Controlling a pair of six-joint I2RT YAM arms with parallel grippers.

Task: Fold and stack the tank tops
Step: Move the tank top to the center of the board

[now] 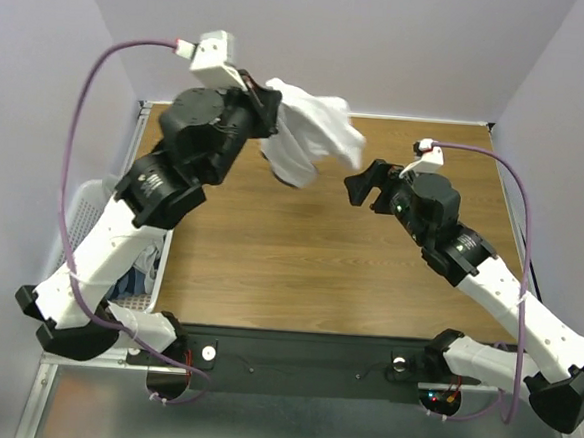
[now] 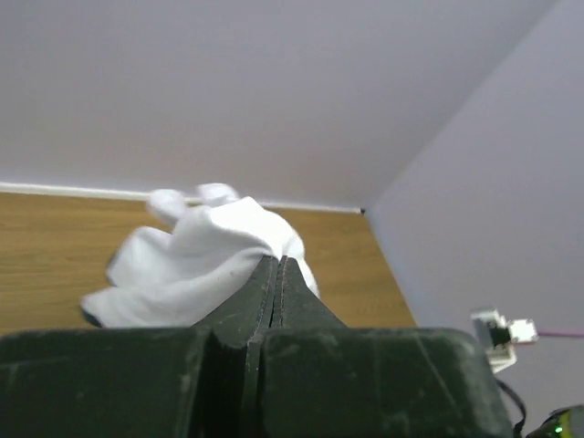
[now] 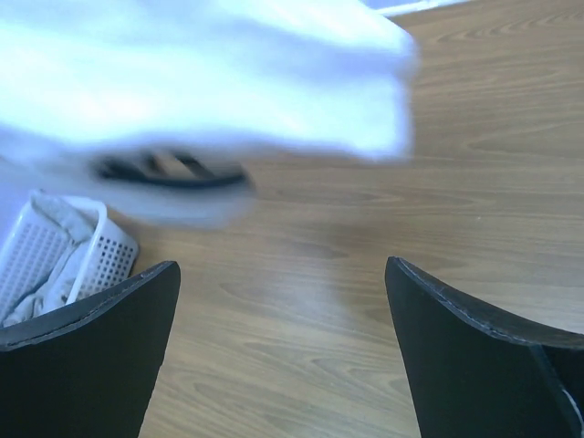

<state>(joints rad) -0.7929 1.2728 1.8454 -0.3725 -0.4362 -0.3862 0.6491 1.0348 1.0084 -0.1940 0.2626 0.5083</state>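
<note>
Clamps left claw (image 2: 277,274) shut on white top (image 1: 313,130), holds it bunched in air above far left of surface (image 1: 298,270). Holds right claw (image 3: 281,269) wide apart, empty, just right of hanging cloth. Shows dark trim at top's lower edge, blurred. Leaves grey cloth (image 3: 41,297) in basket (image 3: 108,258) off surface's left edge

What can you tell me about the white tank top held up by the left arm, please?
The white tank top is soft cloth, bunched and crumpled, hanging in the air above the far part of the wooden table. The shut left gripper pinches one end; nothing else seems to touch it. A dark edging shows along its lower fold.
</note>
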